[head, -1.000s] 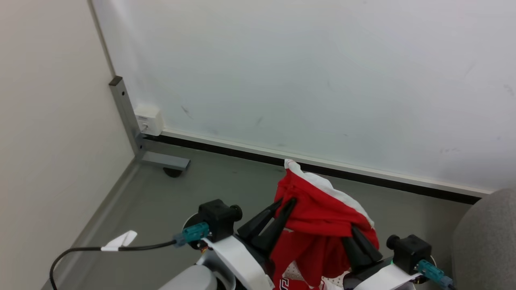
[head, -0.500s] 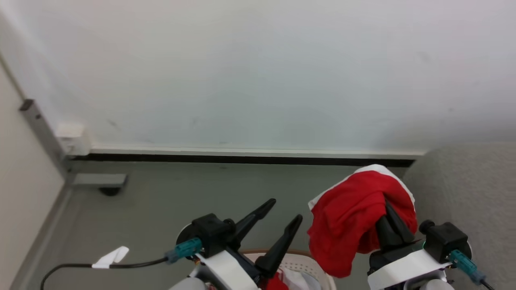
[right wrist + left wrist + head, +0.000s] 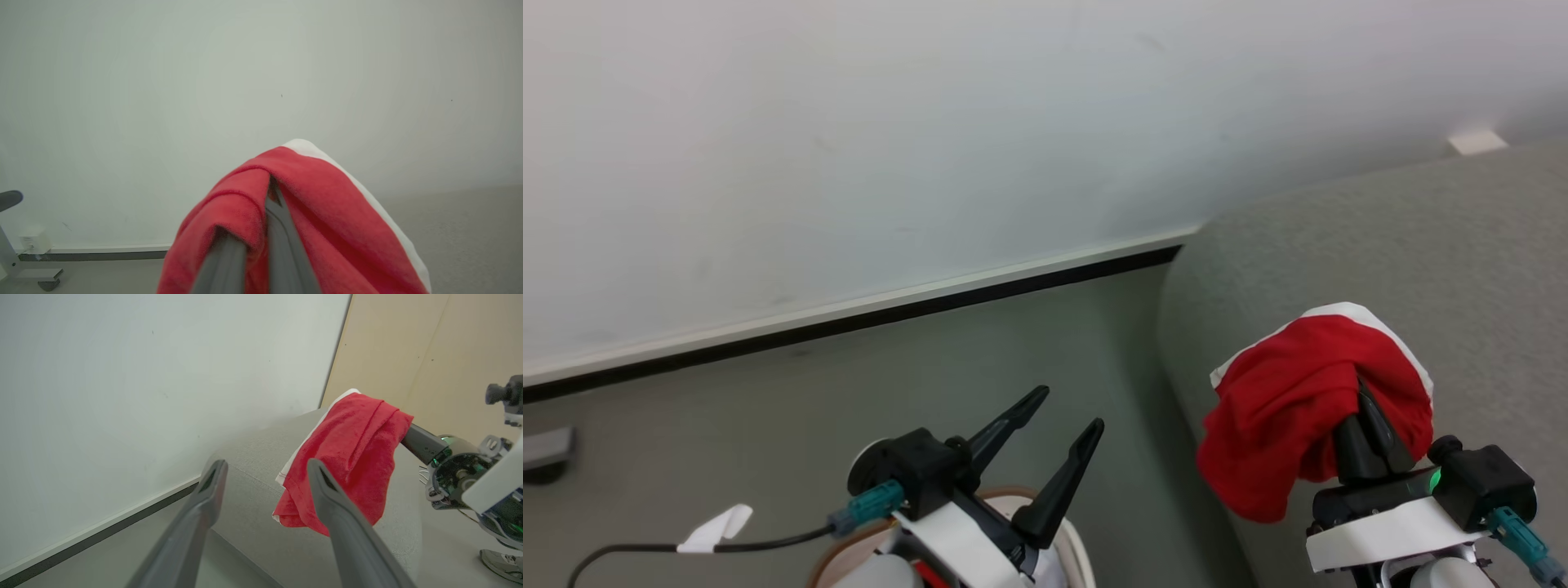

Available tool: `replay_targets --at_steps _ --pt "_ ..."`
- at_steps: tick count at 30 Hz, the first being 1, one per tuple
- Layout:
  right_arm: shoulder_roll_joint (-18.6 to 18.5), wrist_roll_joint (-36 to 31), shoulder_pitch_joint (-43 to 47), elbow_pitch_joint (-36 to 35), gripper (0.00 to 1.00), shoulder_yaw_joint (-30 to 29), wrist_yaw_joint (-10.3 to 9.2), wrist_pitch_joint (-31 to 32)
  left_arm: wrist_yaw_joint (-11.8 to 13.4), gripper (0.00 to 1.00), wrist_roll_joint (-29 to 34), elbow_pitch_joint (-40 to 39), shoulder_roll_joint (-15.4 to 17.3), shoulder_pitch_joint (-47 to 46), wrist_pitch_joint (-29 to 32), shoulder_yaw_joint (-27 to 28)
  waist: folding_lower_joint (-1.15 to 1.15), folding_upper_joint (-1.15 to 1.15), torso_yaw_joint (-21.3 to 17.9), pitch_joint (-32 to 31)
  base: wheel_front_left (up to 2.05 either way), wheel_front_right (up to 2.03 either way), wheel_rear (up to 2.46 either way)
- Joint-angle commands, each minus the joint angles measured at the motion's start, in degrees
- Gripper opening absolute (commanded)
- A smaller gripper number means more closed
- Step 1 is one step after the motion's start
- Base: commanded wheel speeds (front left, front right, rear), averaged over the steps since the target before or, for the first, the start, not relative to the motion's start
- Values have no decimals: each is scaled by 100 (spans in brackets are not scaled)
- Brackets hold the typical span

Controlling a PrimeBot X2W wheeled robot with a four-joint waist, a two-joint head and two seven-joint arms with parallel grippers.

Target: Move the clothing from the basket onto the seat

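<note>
Carrying one red piece across to the seat, gripped by the right pincer alone.

The right pincer (image 3: 1364, 400) is pressed together on a fold of the clothing (image 3: 1290, 416), which drapes over both fingers (image 3: 1376, 433) and sags below and to their left, white trim on the far side. Beyond and beneath it lies the seat (image 3: 1380, 245). The cloth hangs over the seat's rounded edge, and I cannot tell whether it touches. I'd reach further over the cushion and come down low before letting go, so the loose hem doesn't slide down the side toward the floor (image 3: 849, 408). Off to the left, the left pincer (image 3: 1072, 407) stands spread and empty, with the basket (image 3: 1081, 555) just under it, well placed for the next piece.
</note>
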Motion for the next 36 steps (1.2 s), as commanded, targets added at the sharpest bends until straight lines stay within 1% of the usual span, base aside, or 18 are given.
replay_targets --at_steps 1,5,9,12,16,21,27,30,36 --pt "-8 -45 17 -41 0 11 -12 4 4 100 66 -16 22 69 -9 23 0 0 -382 149 0 0 0" --pt "-8 -1 85 -204 0 19 -12 4 -26 100 175 -34 49 88 -14 54 0 0 -730 247 0 0 0" --pt "-9 48 128 -329 0 9 -12 4 -16 100 298 -39 52 97 -16 69 0 0 -983 310 0 0 0" --pt "-8 64 147 -374 0 18 -12 4 2 100 337 -26 54 98 -17 111 0 0 -1094 334 0 0 0" --pt "-9 63 203 -393 0 -30 -12 4 -24 100 371 -24 30 123 -17 141 0 0 -1141 354 0 0 0" --pt "-9 58 200 -395 0 -102 -12 4 -111 100 417 -7 20 109 -17 173 0 0 -1077 412 0 0 0" --pt "-9 115 13 -350 0 -242 -12 3 -272 100 448 28 91 40 -3 107 0 0 -864 601 0 0 0" --pt "-25 43 -286 -233 0 -396 -12 4 -328 100 457 -51 196 -60 36 95 0 0 -715 846 0 0 0" --pt "-325 -95 -1338 135 0 -864 -12 113 -419 100 508 -379 520 -264 153 121 0 0 -321 1592 0 0 0"
